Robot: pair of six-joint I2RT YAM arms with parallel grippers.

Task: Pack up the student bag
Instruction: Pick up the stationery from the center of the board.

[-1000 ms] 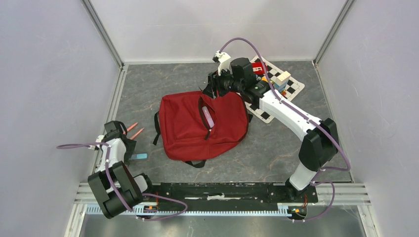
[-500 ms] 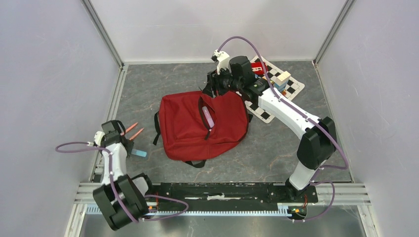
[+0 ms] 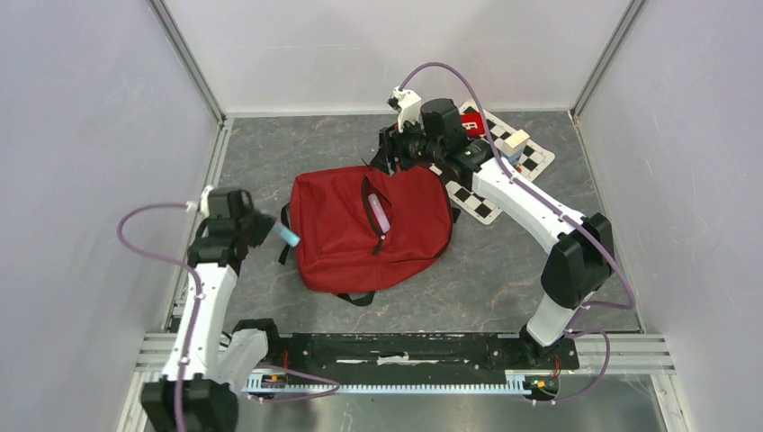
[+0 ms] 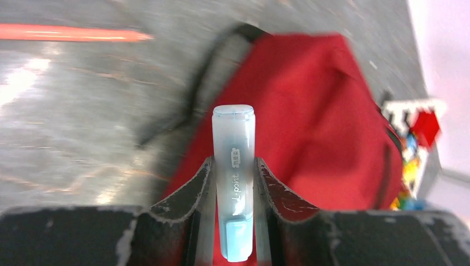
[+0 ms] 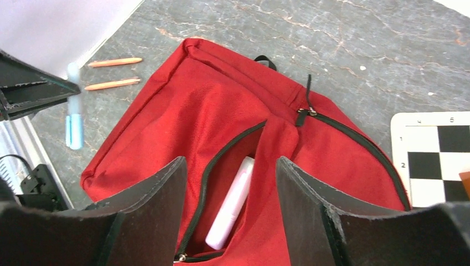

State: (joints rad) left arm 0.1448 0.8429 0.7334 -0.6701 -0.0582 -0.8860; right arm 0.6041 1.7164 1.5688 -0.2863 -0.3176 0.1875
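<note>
- Student bag (image 3: 360, 243) flat at centre of bench (image 3: 504, 261), front pocket (image 5: 246, 145) unzipped, pink marker (image 5: 230, 205) inside.
- Left gripper (image 4: 233, 166) fingers (image 4: 194, 191) clenched on pale-blue highlighter (image 4: 234, 127), clear of bench, aimed at bag: likely next item in.
- Right gripper (image 5: 230, 166) fingers (image 5: 149, 205) released, poised over pocket, probably to hold it apart.

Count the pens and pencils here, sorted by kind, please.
Marker pens: 2, the blue marker in the left gripper and the pink marker in the backpack pocket.
Pencils: 2, orange pencils lying side by side.
Total: 4.
</note>
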